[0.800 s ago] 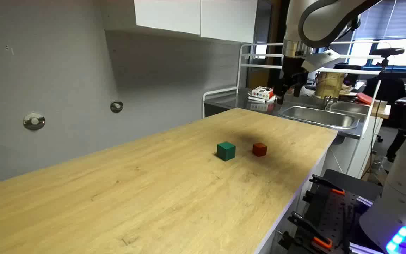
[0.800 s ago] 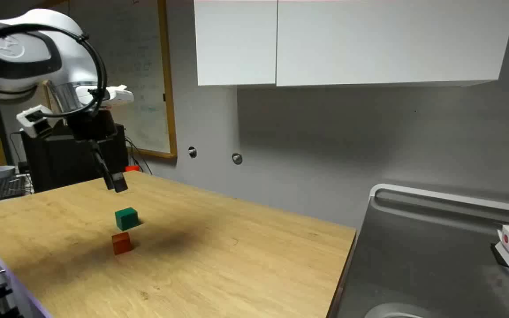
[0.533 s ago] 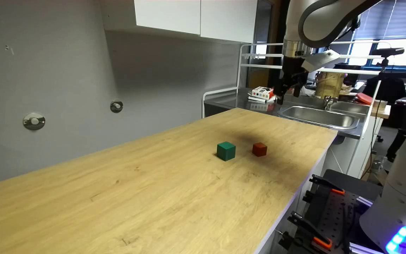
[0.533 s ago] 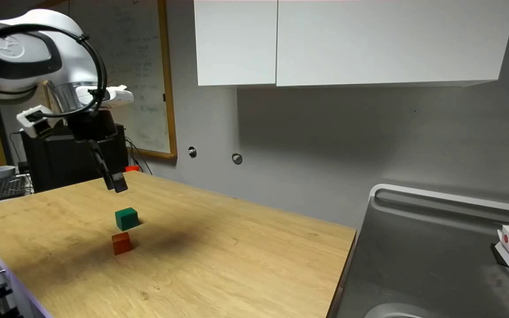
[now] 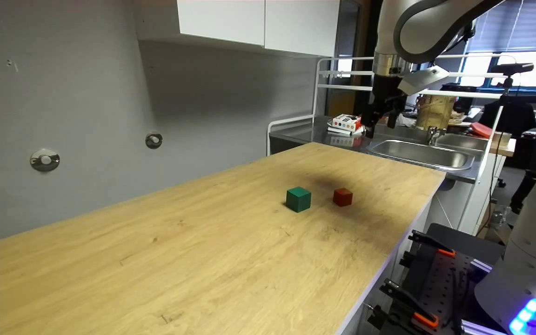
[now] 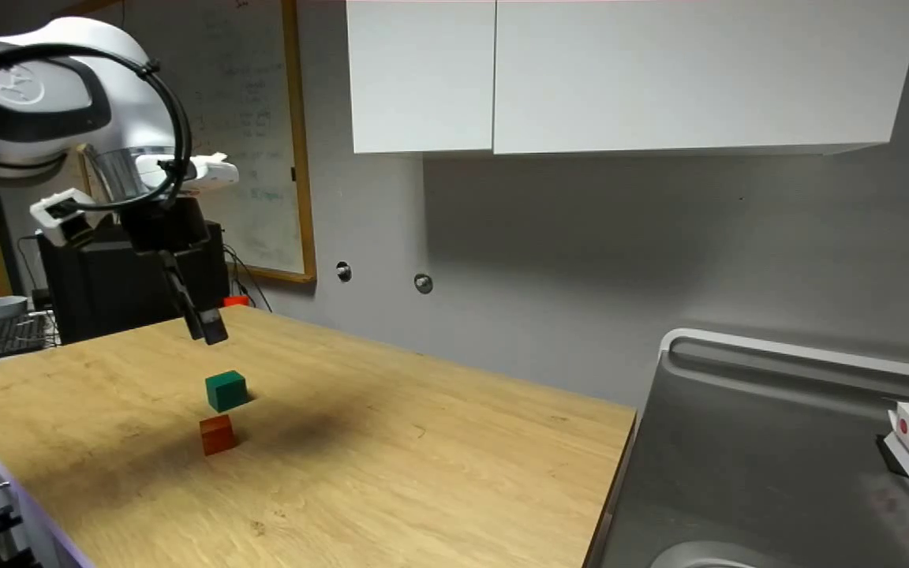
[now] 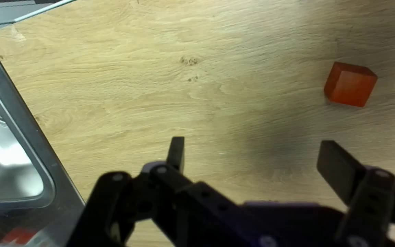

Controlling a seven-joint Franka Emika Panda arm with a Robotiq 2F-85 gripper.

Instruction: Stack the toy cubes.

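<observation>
The green cube (image 5: 298,200) and the red cube (image 5: 343,197) sit apart on the wooden table (image 5: 165,270). In an exterior view the green cube (image 6: 226,391) shows behind the red cube (image 6: 218,435). The red cube (image 7: 351,85) also shows at the upper right of the wrist view; the green cube does not clearly show there. My gripper (image 5: 380,130) hangs above the table, higher than both cubes. It also shows in an exterior view (image 6: 210,327). In the wrist view my gripper (image 7: 252,144) has its fingers wide apart with only bare wood between them.
A metal counter (image 6: 754,473) with a sink (image 5: 421,154) adjoins the table's end. A white box (image 5: 347,122) lies on that counter. White cabinets (image 5: 300,25) hang on the wall above. Black clamps (image 5: 407,298) stand by the robot base.
</observation>
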